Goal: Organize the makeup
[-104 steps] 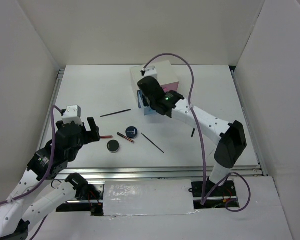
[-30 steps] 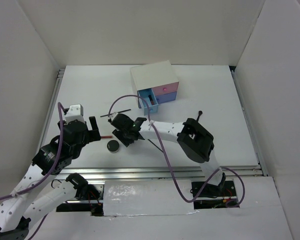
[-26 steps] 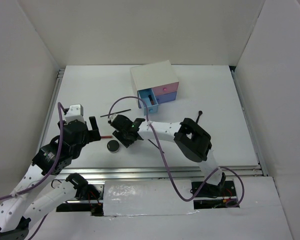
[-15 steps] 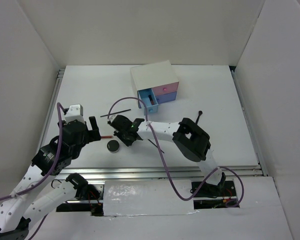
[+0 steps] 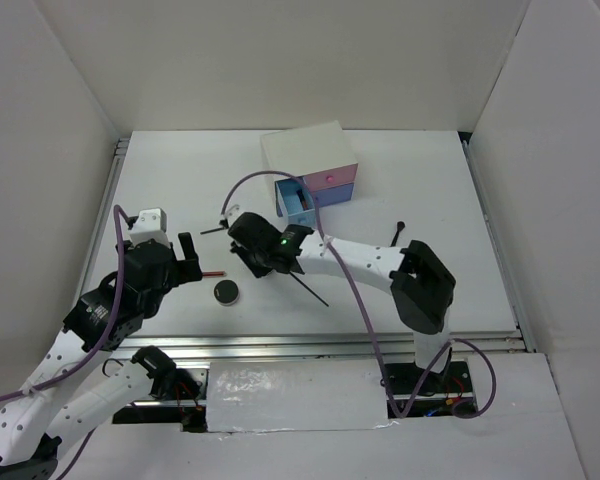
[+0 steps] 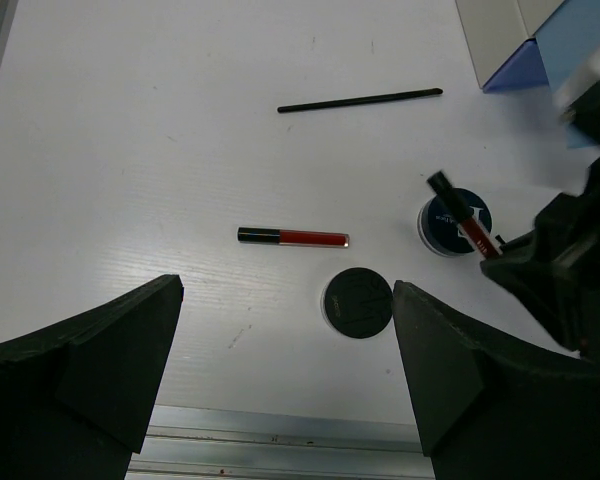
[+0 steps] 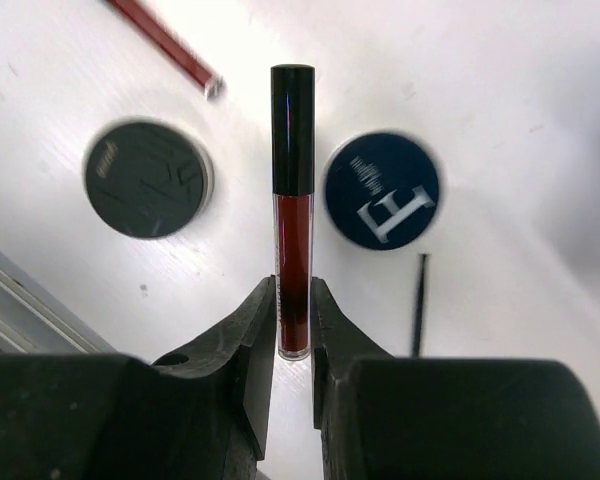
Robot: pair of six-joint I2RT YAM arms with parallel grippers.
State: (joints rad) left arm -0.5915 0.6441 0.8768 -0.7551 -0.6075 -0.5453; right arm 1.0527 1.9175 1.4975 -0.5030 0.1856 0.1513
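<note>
My right gripper [image 7: 292,300] is shut on a red-brown tube [image 7: 292,210] with a black cap and holds it just above the table; it also shows in the left wrist view. Below it lie a round compact with a white mark [image 7: 382,190] and a plain black compact [image 7: 147,178]. A second red tube [image 6: 293,237] lies left of them. A thin black stick [image 6: 360,100] lies farther back, and another thin stick [image 5: 310,287] lies right of the gripper. My left gripper [image 6: 288,290] is open and empty, above the left part of the table.
The white box [image 5: 310,158] with a pink and a blue drawer stands at the back; its blue drawer [image 5: 298,206] is pulled open. A small black item [image 5: 398,229] lies to the right. The metal rail [image 6: 280,440] runs along the near edge.
My right arm came from the drawer box down to the makeup, shut on the red-brown tube and has now raised it slightly, shifting right. The left arm stayed still.
</note>
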